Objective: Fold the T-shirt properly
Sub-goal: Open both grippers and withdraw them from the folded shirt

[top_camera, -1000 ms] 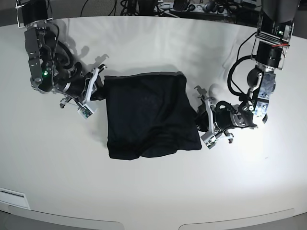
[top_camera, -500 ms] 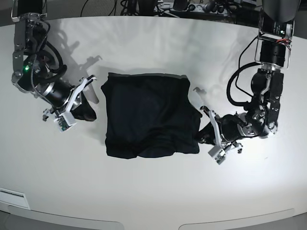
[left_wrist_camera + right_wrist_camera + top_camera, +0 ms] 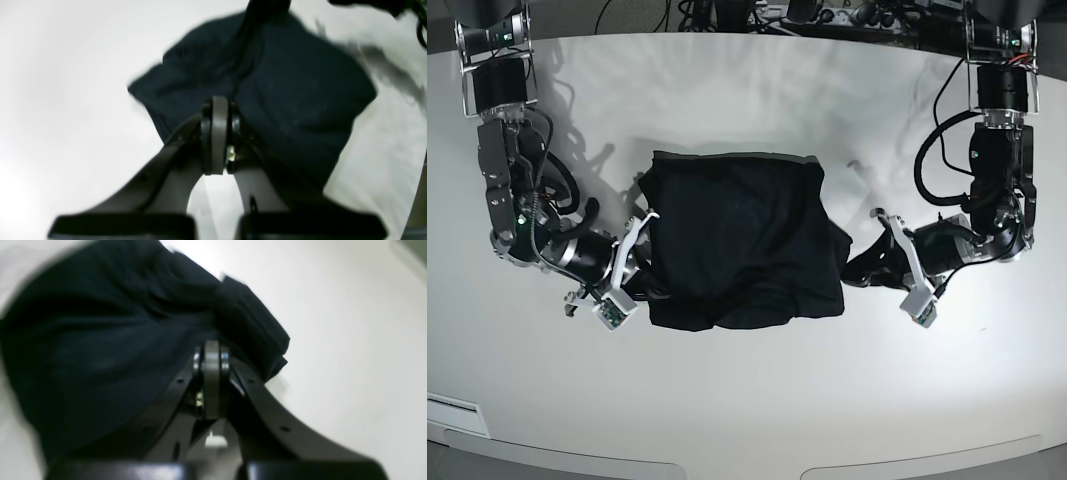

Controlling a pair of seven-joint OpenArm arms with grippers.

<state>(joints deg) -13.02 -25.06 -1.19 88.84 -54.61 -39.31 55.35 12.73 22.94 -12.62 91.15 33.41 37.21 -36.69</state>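
The black T-shirt [image 3: 737,240] lies folded into a rough square in the middle of the white table [image 3: 747,400], with a greyish band along its far edge. My right gripper [image 3: 645,278] is at the shirt's lower left edge. In the right wrist view its jaws [image 3: 211,346] are shut, tips well above the cloth [image 3: 100,340]. My left gripper [image 3: 855,268] is at the shirt's lower right edge. In the left wrist view it [image 3: 217,106] is shut in front of the cloth [image 3: 293,83]. I cannot tell whether either one pinches cloth.
Cables and equipment [image 3: 807,15] run along the table's far edge. The table's curved front edge [image 3: 747,462] is near the bottom of the base view. Both arm bases stand at the far corners.
My right gripper has swung from off the shirt's upper left down to its lower left edge. My left arm has shifted slightly right and up. The shirt has barely moved.
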